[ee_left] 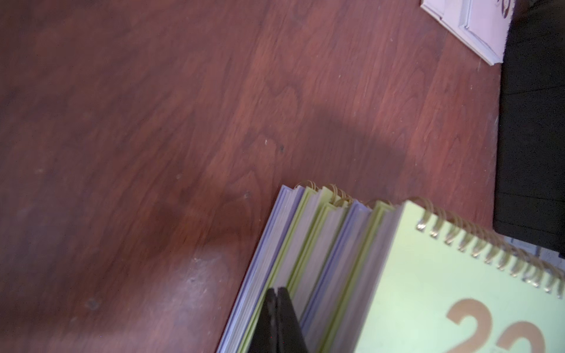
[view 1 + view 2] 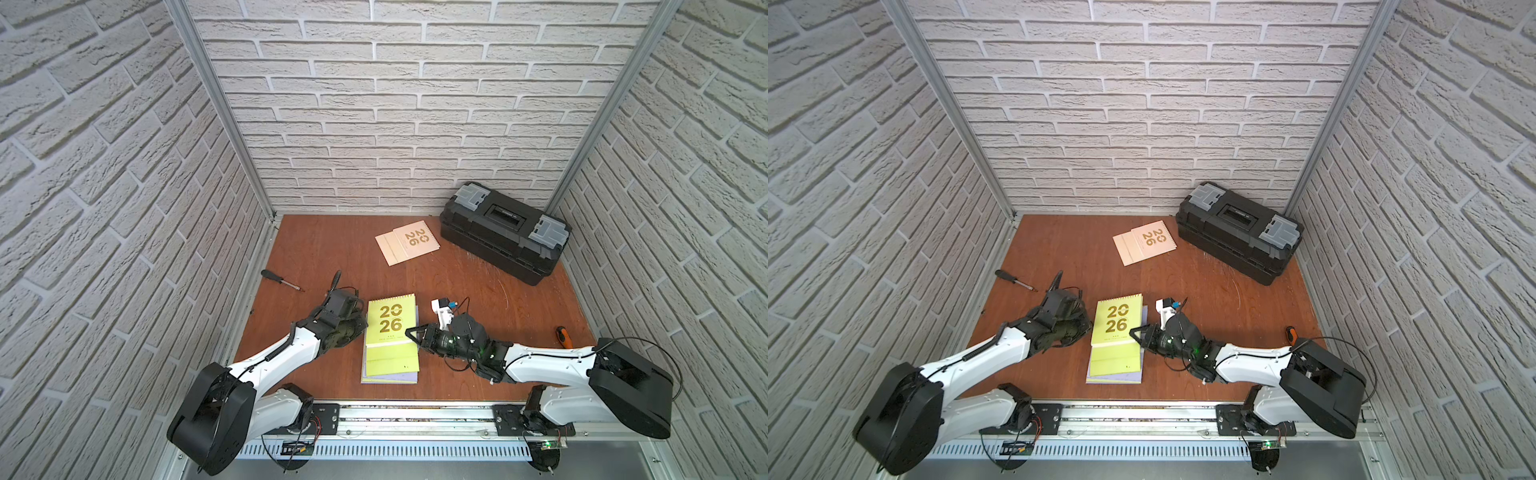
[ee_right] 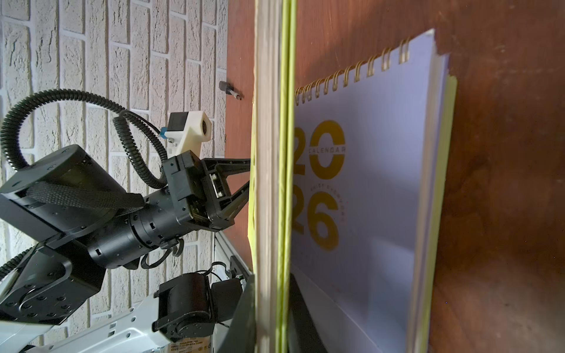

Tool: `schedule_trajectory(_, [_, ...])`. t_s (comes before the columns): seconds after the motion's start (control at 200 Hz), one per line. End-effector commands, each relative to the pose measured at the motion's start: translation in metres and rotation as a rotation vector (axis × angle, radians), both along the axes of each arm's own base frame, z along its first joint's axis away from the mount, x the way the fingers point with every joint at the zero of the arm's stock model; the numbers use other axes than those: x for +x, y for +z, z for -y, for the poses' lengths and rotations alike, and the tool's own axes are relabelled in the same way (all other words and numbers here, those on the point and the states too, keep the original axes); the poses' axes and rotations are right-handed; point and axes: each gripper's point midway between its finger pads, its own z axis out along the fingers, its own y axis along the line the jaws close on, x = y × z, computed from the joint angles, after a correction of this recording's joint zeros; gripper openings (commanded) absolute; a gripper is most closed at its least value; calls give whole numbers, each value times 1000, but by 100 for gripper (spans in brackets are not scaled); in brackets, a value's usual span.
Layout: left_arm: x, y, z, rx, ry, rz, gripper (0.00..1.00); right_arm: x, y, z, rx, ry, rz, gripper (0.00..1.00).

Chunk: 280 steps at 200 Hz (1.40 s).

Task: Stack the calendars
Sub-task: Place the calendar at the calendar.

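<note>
A pile of calendars lies at the front middle, lime green and lavender edges showing along its side [image 1: 321, 244]. The top lime green calendar [image 2: 390, 322] [image 2: 1119, 320] has a gold "2026" cover. My right gripper [image 2: 409, 331] [image 3: 270, 290] is shut on its right edge, holding that side up off a lavender calendar [image 3: 367, 183]. Against the pile's left side rests my left gripper [image 2: 358, 330] [image 1: 277, 293], shut and holding nothing. A cream calendar [image 2: 409, 243] [image 2: 1146, 243] lies alone near the back wall.
A black toolbox [image 2: 503, 232] [image 2: 1239, 232] stands at the back right, next to the cream calendar. A black-handled screwdriver [image 2: 281, 280] lies on the left of the wooden table, and an orange-handled tool [image 2: 564, 336] lies by the right arm. Brick walls close three sides.
</note>
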Motion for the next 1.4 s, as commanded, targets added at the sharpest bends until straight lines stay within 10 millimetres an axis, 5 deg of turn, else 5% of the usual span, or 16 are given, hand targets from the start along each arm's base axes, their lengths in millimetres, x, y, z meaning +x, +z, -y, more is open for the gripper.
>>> schedule_trajectory(0.0, [4, -1, 1, -4, 14, 21, 0, 3, 13, -4, 46, -8, 45, 3])
schedule_trajectory(0.415, [3, -3, 1, 2, 12, 17, 0, 1, 5, -1, -3, -11, 34, 23])
schedule_trajectory(1.395, [1, -4, -4, 41, 7, 10, 0, -1, -1, 24, -183, -40, 44, 45])
